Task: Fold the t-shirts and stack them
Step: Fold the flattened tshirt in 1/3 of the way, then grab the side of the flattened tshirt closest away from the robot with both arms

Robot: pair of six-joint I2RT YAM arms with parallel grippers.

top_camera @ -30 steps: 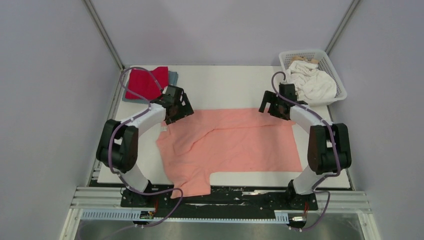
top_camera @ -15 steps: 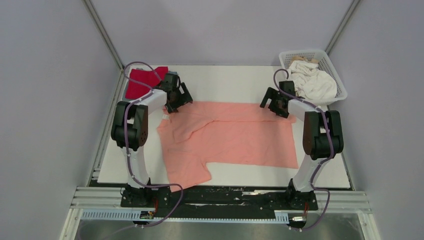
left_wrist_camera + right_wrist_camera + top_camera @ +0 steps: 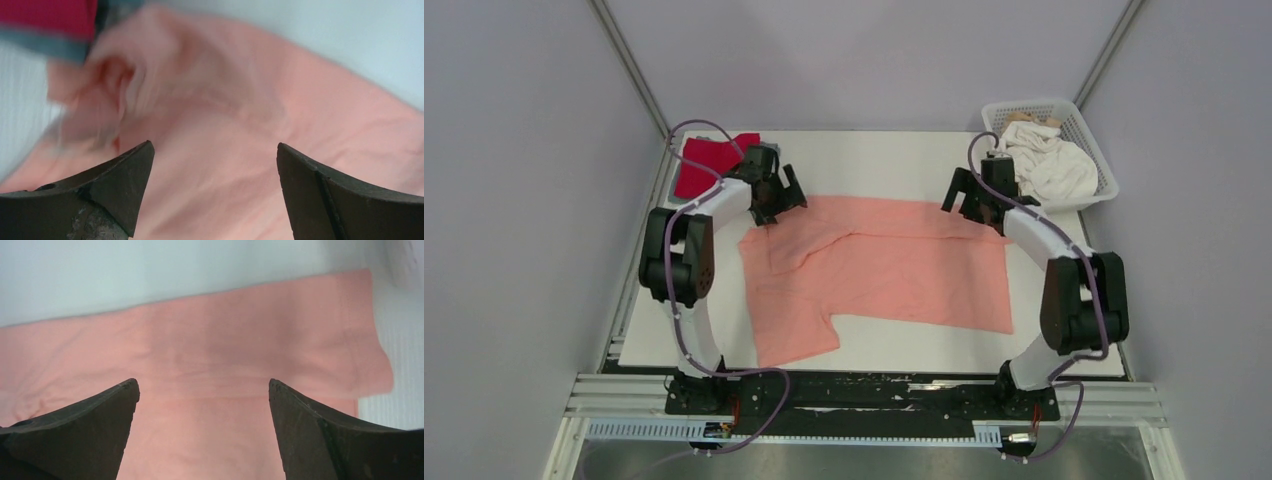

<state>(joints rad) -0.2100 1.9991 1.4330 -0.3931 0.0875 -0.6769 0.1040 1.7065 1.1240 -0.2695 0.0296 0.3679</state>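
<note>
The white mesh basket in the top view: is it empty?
No, the basket holds a heap of crumpled white cloth that fills most of it.

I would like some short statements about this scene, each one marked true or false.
1. The salmon-pink shirt lies spread on the table. True.
2. The left gripper is shut on it. False: its fingers stand open, holding nothing.
3. The red shirt lies at the table's far left corner. True.
4. The basket is empty. False: white shirts lie in it.
5. The right gripper is open above the salmon-pink shirt. True.
</note>
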